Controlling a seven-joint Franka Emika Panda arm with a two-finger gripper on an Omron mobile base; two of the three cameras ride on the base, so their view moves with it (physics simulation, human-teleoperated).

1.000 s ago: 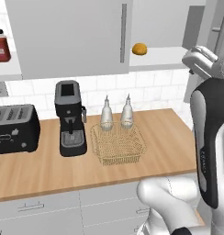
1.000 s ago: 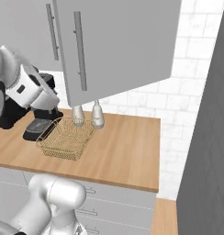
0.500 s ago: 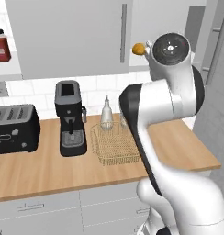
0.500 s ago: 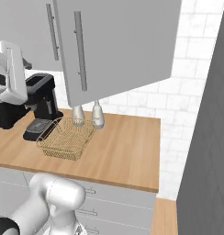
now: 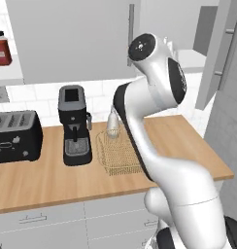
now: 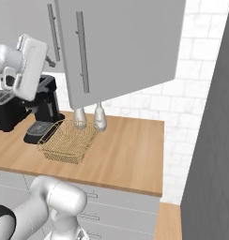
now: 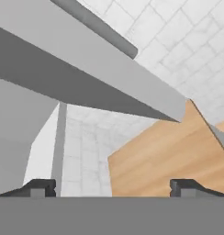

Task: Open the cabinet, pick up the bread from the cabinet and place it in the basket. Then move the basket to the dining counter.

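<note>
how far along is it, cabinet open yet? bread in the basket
Done: the cabinet door is swung open. In hand: nothing; the gripper has its jaws wide and empty, facing the cabinet. Left: picking up the bread, which can't be made out behind the arm; the basket sits empty on the worktop, not yet moved.
</note>
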